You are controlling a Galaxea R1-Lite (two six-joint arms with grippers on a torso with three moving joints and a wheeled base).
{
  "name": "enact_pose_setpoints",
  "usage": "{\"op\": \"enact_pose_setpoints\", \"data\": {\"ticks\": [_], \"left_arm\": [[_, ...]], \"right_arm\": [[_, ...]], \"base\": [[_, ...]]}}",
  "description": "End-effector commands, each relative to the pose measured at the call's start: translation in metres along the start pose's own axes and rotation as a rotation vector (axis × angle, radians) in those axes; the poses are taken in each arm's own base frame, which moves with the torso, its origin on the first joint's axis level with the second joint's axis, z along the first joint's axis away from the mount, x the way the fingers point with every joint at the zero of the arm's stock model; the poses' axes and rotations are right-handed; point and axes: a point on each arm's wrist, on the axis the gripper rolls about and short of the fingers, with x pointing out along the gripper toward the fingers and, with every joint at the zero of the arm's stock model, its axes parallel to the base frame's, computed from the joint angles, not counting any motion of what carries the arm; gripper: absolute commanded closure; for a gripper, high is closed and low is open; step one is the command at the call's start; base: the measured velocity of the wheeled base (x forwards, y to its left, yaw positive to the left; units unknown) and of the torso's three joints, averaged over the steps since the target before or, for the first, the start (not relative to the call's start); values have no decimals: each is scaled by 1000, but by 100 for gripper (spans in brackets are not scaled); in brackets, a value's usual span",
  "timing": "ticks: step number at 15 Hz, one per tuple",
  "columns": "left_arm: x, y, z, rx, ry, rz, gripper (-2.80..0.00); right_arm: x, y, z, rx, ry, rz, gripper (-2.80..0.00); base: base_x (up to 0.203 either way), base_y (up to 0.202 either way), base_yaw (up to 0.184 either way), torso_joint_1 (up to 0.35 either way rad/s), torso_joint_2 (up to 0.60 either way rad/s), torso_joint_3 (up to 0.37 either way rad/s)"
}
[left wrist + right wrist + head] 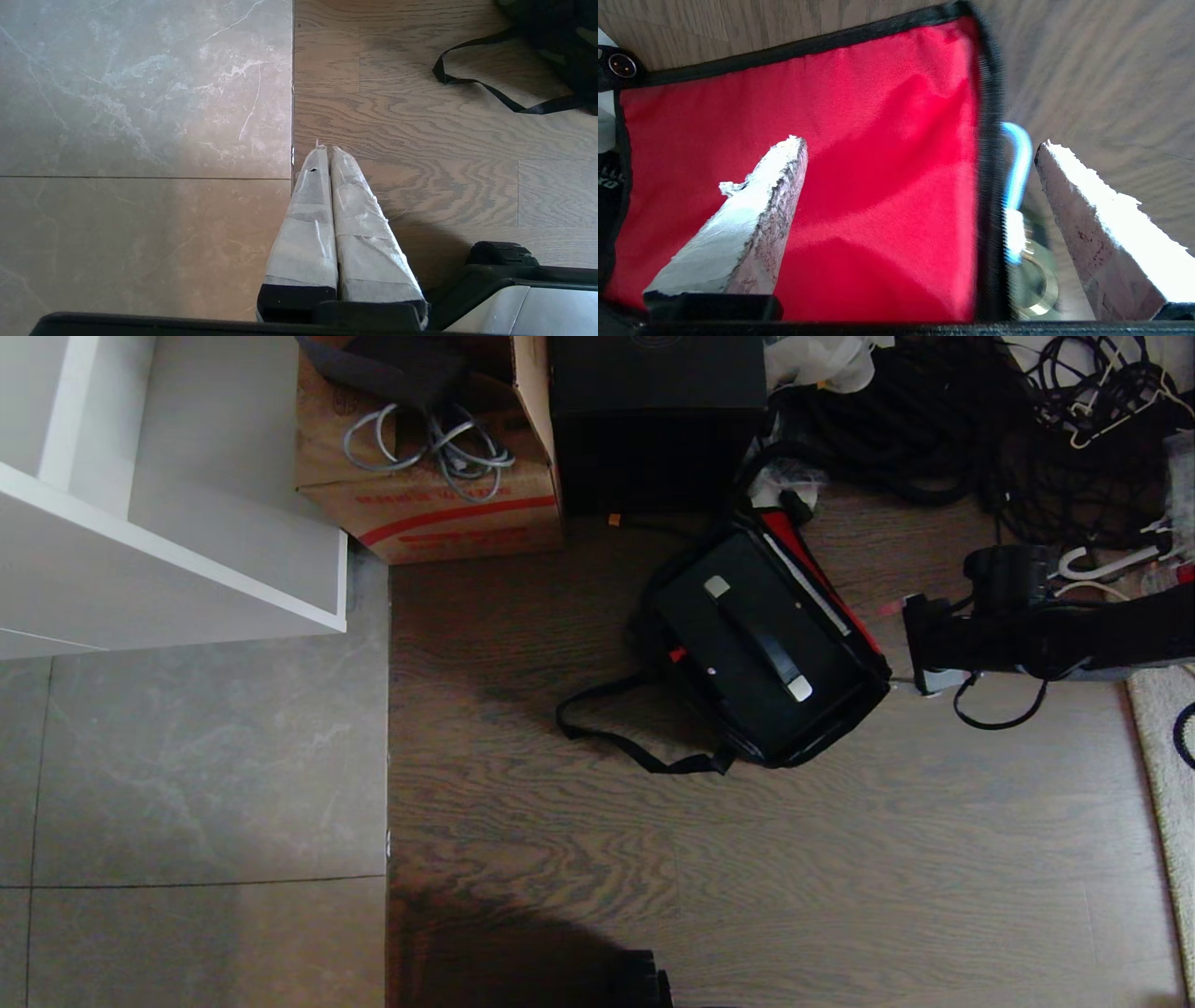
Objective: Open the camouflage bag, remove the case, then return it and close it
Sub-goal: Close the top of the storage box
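We are seeing a dim head view: the wooden floor (794,859) is lying in soft shade, and a dark shadow is sitting at its bottom edge. The case (752,649) is looking almost pure black, with little detail. In the left wrist view, daylight is brightening the tiles (140,116). In the right wrist view, the red lining (878,163) is glowing strongly, and its black trim is blurring.

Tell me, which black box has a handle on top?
The case inside the open camouflage bag; its handle has silver ends. The taller black box behind it has none.
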Motion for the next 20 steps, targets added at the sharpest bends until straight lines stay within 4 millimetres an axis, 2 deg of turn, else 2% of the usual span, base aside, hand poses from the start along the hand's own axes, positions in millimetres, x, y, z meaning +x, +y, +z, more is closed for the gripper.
{"op": "enact_pose_setpoints", "data": {"ticks": [1, 8, 11, 16, 17, 18, 20], "left_arm": [[0, 0, 0, -1, -1, 1, 0], [0, 0, 0, -1, -2, 1, 0], [0, 0, 0, -2, -2, 1, 0], [0, 0, 0, -1, -1, 1, 0], [0, 0, 0, -1, -1, 1, 0], [0, 0, 0, -1, -2, 1, 0], [0, 0, 0, -1, -2, 1, 0]], "right_arm": [[6, 0, -1, 31, 31, 10, -280], [11, 2, -14, 79, 95, 9, -280], [19, 11, -12, 62, 87, 52, -280], [26, 12, -10, 22, 65, 63, -280], [26, 11, -10, 19, 65, 61, -56], [24, 13, -10, 13, 67, 65, 0], [22, 15, -10, -19, 65, 71, 0]], "base": [[0, 0, 0, 0, 0, 0], [0, 0, 0, 0, 0, 0], [0, 0, 0, 0, 0, 0], [0, 0, 0, 0, 0, 0], [0, 0, 0, 0, 0, 0], [0, 0, 0, 0, 0, 0], [0, 0, 0, 0, 0, 0]]}}
